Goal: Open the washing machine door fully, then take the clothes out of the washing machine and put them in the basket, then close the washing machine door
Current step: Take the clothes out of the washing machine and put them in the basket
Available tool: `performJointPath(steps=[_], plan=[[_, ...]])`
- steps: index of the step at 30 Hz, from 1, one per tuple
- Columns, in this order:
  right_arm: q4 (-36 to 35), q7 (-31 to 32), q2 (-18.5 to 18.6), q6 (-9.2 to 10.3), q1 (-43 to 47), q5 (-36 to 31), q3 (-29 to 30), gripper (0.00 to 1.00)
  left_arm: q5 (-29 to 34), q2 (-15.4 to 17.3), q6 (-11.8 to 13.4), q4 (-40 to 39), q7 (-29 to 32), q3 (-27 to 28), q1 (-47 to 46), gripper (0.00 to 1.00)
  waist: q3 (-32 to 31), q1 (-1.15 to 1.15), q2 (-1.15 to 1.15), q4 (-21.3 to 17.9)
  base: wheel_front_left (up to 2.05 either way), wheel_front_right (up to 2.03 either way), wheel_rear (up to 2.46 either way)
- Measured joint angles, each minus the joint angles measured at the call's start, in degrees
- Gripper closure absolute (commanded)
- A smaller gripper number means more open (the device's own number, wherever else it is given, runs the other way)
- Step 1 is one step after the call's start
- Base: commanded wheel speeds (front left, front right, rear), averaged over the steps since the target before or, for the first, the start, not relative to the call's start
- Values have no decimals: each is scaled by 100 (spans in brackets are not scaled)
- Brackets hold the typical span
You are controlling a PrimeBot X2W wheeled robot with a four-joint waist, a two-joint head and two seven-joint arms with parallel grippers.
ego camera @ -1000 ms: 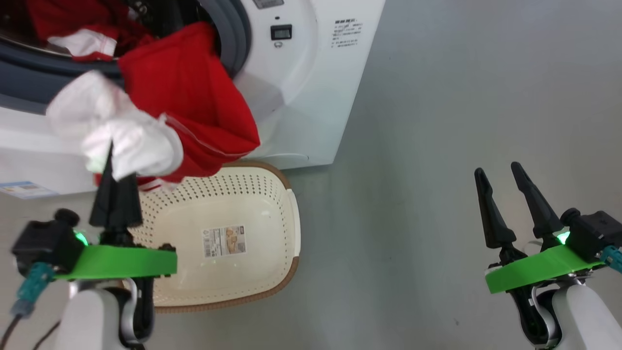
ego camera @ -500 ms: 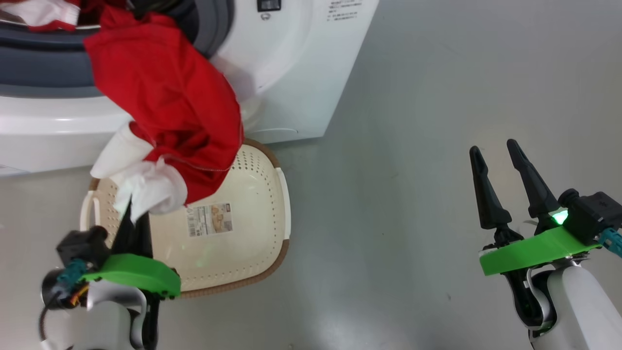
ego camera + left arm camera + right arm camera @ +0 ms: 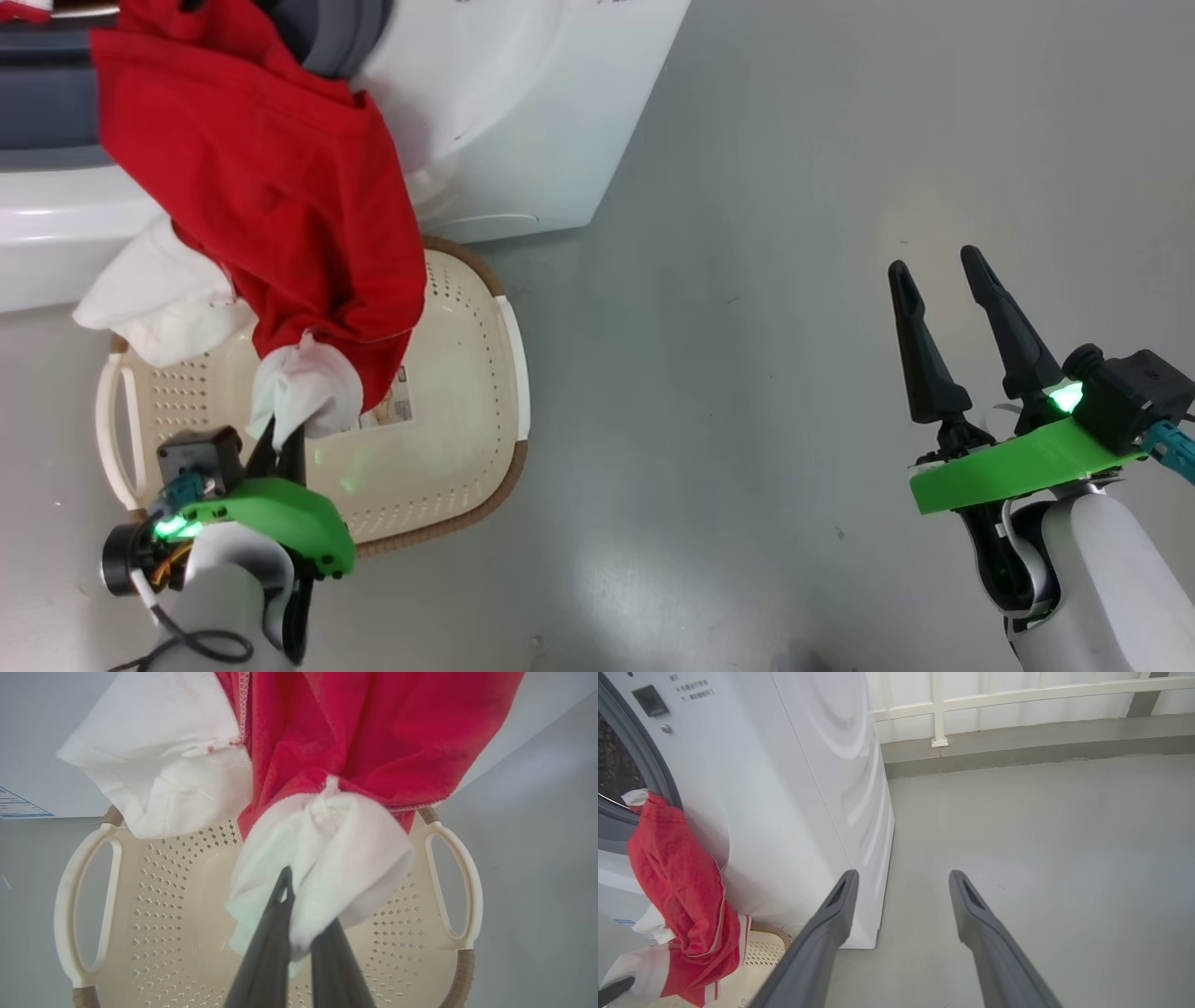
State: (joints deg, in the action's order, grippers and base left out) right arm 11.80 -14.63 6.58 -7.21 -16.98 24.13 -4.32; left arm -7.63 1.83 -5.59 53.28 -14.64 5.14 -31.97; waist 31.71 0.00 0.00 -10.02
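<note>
- Since the earlier frame, the left fingers have drawn the red garment farther out of the washer and down over the basket; the camera shifted too.
- They pinch its white cuff tightly at lower left; its top hangs on the drum lip, upper left.
- The right fingers gape wide and empty at lower right.
- The step is unloading. Next, likely: pull the tail free, then release over the basket.

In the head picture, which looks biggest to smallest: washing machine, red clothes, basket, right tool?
1. washing machine, though cut off at the edge.
2. basket and red clothes look about alike; the clothes hang nearer the camera, so I won't rank them.
3. right tool, smallest.
</note>
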Motion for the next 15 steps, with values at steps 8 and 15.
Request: performJointPath(steps=[8,15], plan=[[-91,0,-37,0,-182,0,-49,0,109,122,8,643,0,2,-559,95,269,0,0,-72,0,0,0],[-149,0,-41,0,-260,0,-55,0,157,221,24,954,0,-7,-1059,82,600,0,0,-148,0,0,0]])
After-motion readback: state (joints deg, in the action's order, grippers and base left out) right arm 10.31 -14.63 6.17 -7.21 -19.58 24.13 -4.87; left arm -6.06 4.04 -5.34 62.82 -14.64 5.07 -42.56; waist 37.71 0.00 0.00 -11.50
